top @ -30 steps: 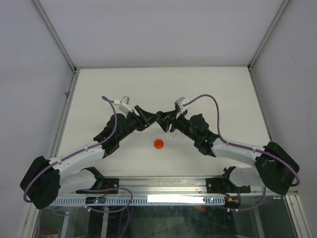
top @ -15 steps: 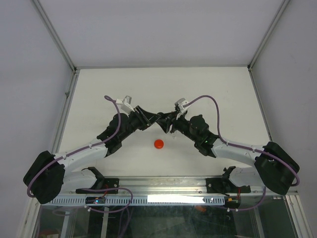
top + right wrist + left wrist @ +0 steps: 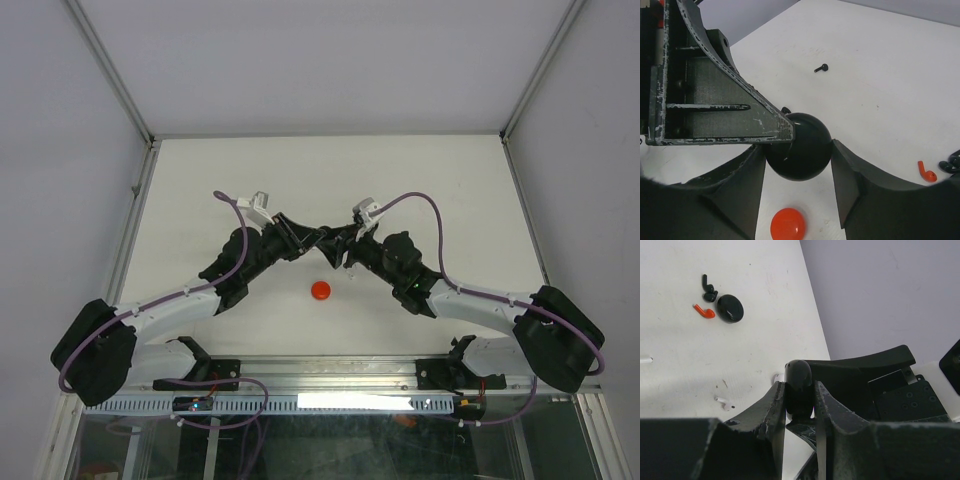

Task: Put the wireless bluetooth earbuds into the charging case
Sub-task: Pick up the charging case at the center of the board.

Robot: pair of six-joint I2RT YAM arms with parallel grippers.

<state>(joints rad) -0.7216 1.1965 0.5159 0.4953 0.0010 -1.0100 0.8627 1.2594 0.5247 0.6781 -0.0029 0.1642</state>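
The left gripper is clamped across the flat faces of the black case, steadying it off the table. The right gripper is opening around its rim. The earbuds lie loose on the table, well apart from it.

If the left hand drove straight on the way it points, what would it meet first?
Probably the right hand. The left hand grips the black case edge-on, and the right hand is opening around the same case from the opposite side, its body just beyond; depth unclear.
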